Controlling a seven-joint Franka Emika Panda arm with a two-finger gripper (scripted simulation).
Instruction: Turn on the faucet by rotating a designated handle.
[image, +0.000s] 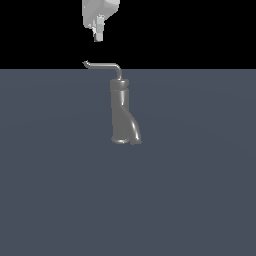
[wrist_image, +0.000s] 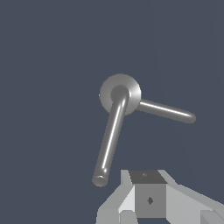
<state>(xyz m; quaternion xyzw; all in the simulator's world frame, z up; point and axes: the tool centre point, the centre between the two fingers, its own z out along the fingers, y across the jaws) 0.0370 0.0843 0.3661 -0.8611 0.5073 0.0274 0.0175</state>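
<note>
The small upright grey metallic faucet (image: 122, 112) stands on the flat dark blue-grey floor (image: 55, 190), near the middle of the exterior view, its base flared and bent toward that view's right. From its top rises the thin light-grey L-shaped handle (image: 102, 65), which runs level toward the exterior view's left and ends in a small hooked tip. The white gripper (image: 98, 35) hangs above this tip, well apart from it (no contact is visible). Whether its jaws are parted or closed, I cannot tell. In the wrist view the handle (wrist_image: 110, 138) appears as a shiny rod, seen from above.
</note>
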